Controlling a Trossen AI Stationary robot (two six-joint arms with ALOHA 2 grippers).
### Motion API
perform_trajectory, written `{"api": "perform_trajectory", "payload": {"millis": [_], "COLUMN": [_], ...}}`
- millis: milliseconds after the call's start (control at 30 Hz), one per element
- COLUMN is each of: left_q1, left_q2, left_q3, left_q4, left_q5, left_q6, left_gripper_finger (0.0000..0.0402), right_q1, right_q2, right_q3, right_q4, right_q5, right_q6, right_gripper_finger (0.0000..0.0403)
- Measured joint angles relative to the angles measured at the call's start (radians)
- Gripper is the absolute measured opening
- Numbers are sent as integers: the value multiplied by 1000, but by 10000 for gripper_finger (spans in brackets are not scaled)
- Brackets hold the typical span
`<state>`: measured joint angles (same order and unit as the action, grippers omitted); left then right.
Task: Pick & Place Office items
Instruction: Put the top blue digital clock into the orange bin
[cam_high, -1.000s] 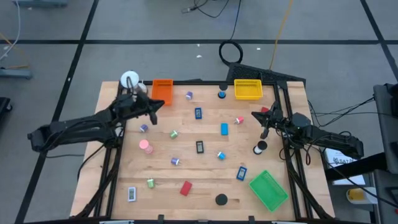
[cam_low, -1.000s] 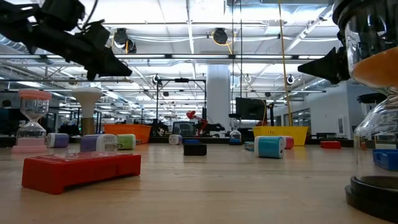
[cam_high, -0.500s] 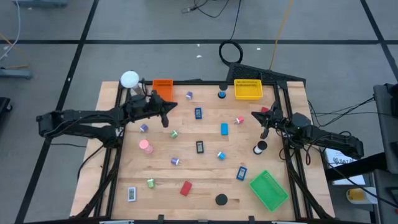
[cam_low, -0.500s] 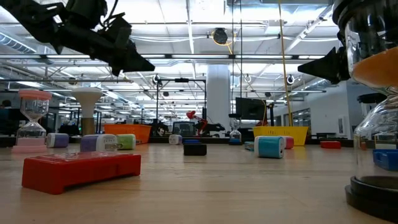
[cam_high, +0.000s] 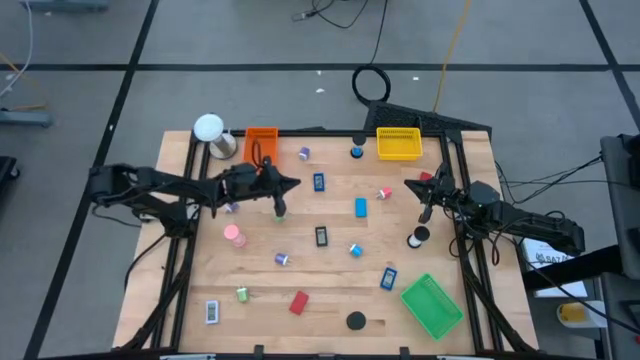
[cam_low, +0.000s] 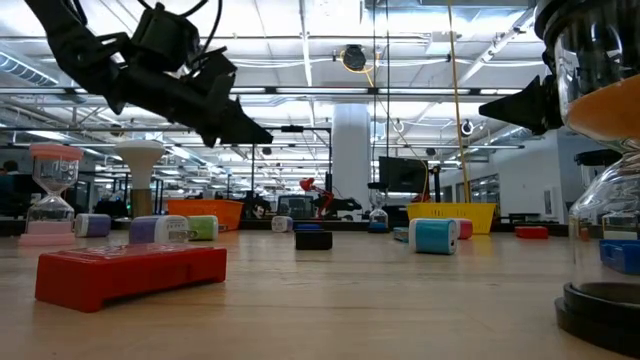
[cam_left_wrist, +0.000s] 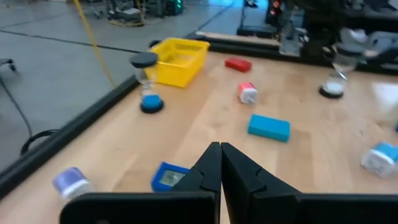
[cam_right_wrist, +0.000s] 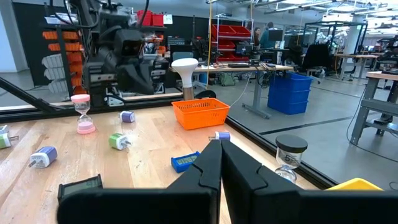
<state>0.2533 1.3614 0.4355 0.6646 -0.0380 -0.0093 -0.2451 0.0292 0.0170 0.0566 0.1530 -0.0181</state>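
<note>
From my remote station, I see the pale wood-grain table (cam_high: 330, 300), framed by black rails, scattered with the office items (cam_high: 320, 236): small boxy rectangles in blue, red and black-and-white, stubby plugs in green, purple and pink, and hourglass-shaped pieces with black round ends. They lie spread across the board between the orange mesh tray (cam_high: 261, 141), the yellow mesh tray (cam_high: 398, 144) and the green tray (cam_high: 432, 305), with bare wood between most of them. My left gripper (cam_high: 280, 193) hangs above the table just beside a green piece (cam_high: 281, 214), its pointed dark fingers pressed together on nothing. My right gripper (cam_high: 424, 207) waits near the right rail, jaws likewise closed and empty, close to an hourglass piece (cam_high: 418, 238).
</note>
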Motion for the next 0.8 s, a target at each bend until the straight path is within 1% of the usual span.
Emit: {"api": "perform_trajectory", "payload": {"millis": [33, 133, 167, 300, 433, 600, 800], "left_q1": [-11, -41, -50, -97, -130, -138, -144], "left_q2": [10, 28, 30, 29, 29, 29, 29], "left_q3": [0, 0, 0, 0, 0, 0, -1], "left_q4": [1, 5, 3, -2, -3, 0, 12], "left_q5": [0, 1, 0, -46, -93, -102, -112], "left_q6": [1, 17, 24, 23, 35, 25, -30], "left_gripper_finger": [3, 16, 22, 39, 40, 36, 35], "right_q1": [0, 1, 1, 0, 0, 0, 0], "right_q2": [0, 1, 1, 1, 3, 2, 2], "right_q3": [0, 0, 0, 0, 0, 0, 0], "right_q4": [3, 25, 39, 37, 36, 38, 38], "right_q5": [-11, -95, -104, -100, -101, -102, -102], "right_q6": [10, 42, 41, 35, 34, 33, 33], "right_gripper_finger": [0, 0, 0, 0, 0, 0, 0]}}
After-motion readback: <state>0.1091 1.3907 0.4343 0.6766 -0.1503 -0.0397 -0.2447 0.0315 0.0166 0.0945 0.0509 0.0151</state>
